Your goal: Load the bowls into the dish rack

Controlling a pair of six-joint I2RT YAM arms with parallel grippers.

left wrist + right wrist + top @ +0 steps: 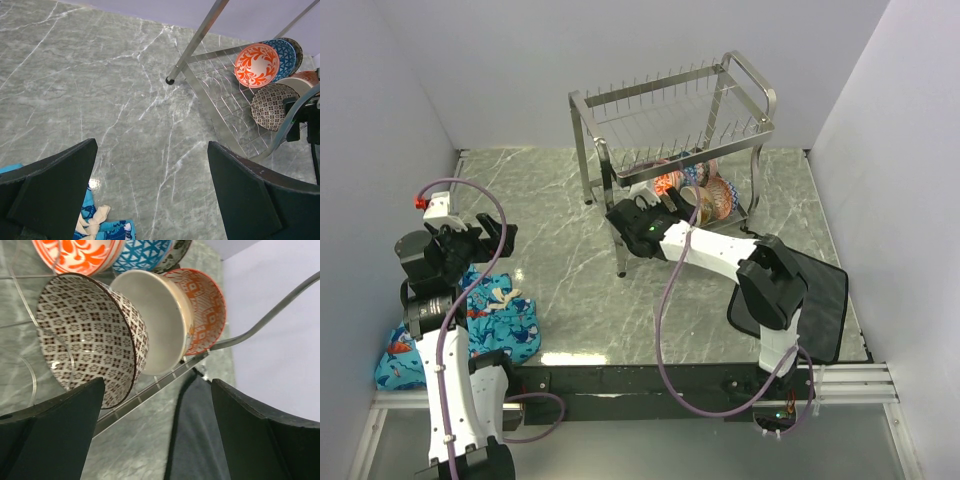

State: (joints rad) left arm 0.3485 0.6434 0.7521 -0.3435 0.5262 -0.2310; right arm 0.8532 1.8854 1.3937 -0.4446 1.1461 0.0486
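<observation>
- Toward the upper middle of the top view, the dish rack [675, 125] stands on the marbled table [550, 210].
- All six bowls stand on edge on its lower tier, in two short rows.
- At left centre of the right wrist view is the brown-grey bowl [90, 335], with the cream-white bowl [155, 325] close behind it. The pinkish-red bowl [205, 310] is next in that row.
- Along the top edge of the same view sit the red-orange bowl [80, 252], the blue bowl [140, 257] and a sliver of the dark grey-white bowl [177, 250].
- The right gripper [642, 212] is in the middle of the top view, beside the rack's near left leg. Its fingers [50, 435] are spread wide with nothing between them, and they point at the brown-grey bowl without touching it.
- The left gripper [488, 235] is at the left of the top view. Its fingers [50, 185] are also spread fully and hold nothing, above bare table.
- A colourful cloth [505, 320] lies at lower left.
- A dark mat [825, 290] lies at lower right, partly under the right arm.
</observation>
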